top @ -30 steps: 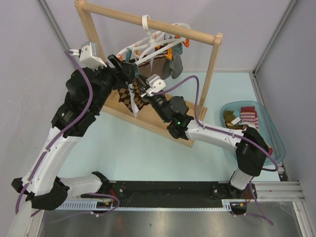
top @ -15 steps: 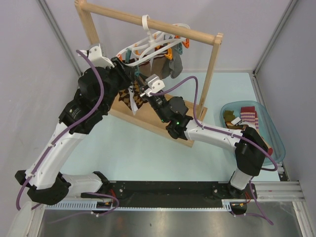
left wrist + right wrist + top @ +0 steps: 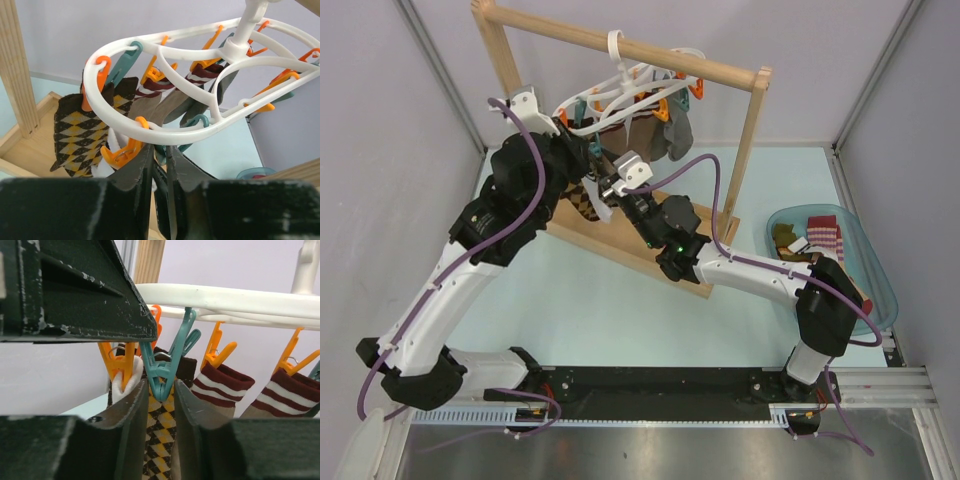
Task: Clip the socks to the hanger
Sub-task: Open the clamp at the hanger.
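Pale lavender walls (image 3: 820, 40) on three sides; aluminium corner posts (image 3: 877, 75) at back. Pale teal tabletop (image 3: 600, 310), matte. Tall wooden rack frame (image 3: 744, 150) on plank base, set diagonally toward back. Black rail (image 3: 660, 382) along near edge, brushed metal strip (image 3: 670, 450) below. Even, diffuse light; soft shadows.

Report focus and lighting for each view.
Top external: sharp and evenly lit, no harsh shadows on the table, dull sheen on the metal strip. Left wrist: hanger crisp, left end effector dark and blurred. Right wrist: teal clip sharp, right end effector blurred, dark housing masks the upper left.
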Controlling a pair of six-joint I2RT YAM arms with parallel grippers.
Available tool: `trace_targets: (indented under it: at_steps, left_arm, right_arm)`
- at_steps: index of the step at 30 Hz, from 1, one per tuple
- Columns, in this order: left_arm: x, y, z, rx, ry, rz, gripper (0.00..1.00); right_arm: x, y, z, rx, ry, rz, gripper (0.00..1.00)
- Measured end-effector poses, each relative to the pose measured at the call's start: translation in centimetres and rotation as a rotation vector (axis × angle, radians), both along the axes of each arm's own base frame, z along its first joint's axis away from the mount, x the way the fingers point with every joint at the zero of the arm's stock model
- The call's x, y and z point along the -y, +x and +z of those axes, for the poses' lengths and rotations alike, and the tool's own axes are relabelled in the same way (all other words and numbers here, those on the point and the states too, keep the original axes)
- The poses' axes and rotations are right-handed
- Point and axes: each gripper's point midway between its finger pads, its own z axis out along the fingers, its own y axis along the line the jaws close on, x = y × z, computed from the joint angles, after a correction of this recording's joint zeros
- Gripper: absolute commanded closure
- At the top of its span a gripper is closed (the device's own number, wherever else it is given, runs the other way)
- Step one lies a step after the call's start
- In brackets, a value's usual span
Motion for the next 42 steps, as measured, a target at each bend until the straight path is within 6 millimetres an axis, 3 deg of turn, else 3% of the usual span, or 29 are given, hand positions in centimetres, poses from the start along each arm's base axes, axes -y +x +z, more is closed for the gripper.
trace_targets:
  at_steps: [11,24,33,42]
  left_arm:
    - [-0.7,0.4,0.0,0.022,0.027,0.014,0.89]
    - [-0.9,0.4,0.6,0.041,0.006,-0.009,0.88]
    - [-0.8,0.1,1.0,0.053,-0.005,-0.028,0.88]
    - [-0.7,0.2,0.6,0.048,-0.004,-0.041,0.88]
  right_arm:
    - [-0.7,0.8,-1.6,-0.065,-0.046,0.156,0.43]
    - [1.1,1.9,-0.5,-0.130,0.021,0.344,0.39]
    - [0.2,1.0,1.4,-0.099,0.037,0.435,0.35]
    - [-0.3,0.3,2.4,-0.078,0.034,0.502,0.38]
